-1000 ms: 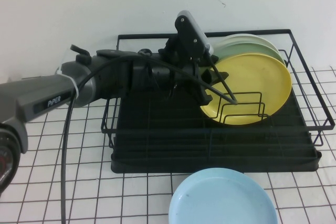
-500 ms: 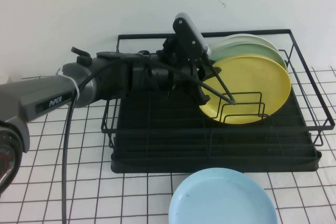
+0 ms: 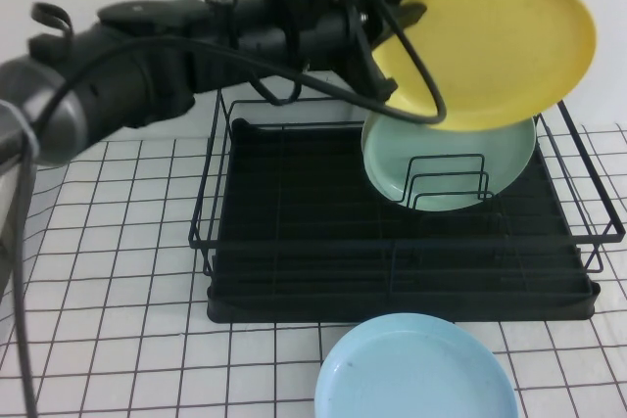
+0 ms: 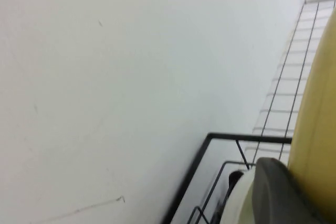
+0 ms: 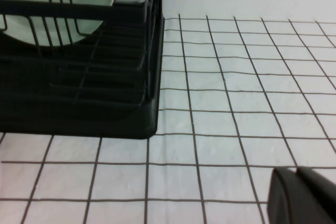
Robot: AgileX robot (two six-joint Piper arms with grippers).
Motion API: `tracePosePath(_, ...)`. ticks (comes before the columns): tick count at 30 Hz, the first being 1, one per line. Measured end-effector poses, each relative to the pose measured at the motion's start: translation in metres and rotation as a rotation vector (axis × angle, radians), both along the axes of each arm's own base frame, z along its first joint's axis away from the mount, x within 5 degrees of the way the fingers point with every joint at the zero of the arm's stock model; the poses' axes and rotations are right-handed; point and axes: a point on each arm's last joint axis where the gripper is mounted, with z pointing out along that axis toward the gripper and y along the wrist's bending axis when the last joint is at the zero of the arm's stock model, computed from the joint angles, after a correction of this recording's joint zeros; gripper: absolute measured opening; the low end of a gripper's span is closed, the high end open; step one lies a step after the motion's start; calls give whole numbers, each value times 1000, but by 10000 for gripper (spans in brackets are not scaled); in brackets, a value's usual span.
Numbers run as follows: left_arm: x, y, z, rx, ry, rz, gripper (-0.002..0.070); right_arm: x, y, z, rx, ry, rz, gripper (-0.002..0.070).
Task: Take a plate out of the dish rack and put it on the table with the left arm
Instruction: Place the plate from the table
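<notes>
The left gripper [image 3: 392, 31], at the end of the left arm [image 3: 147, 66], is clamped on the near edge of the yellow plate [image 3: 500, 41], which hangs tilted in the air above the dish rack [image 3: 392, 261], clear of its wire dividers. Extraction thus appears complete; carrying the plate over and setting it on the table [image 3: 118, 340] remains. The right gripper [image 5: 302, 195] sits low over the table beside the rack, its fingers seemingly together and empty.
</notes>
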Motion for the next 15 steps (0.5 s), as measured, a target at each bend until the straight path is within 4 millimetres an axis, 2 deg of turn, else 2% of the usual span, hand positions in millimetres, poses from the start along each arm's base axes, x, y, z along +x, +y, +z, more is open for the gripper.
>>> tracePosePath(7,-37,16,53,-98,75,4,66,0,0,0,0,0,0,-1)
tracePosePath(10,-58,24,66,-94,199,-9,66,0,0,0,0,0,0,-1)
tracePosePath(15,-92,35,73,7,408,-45,66,0,0,0,0,0,0,-1)
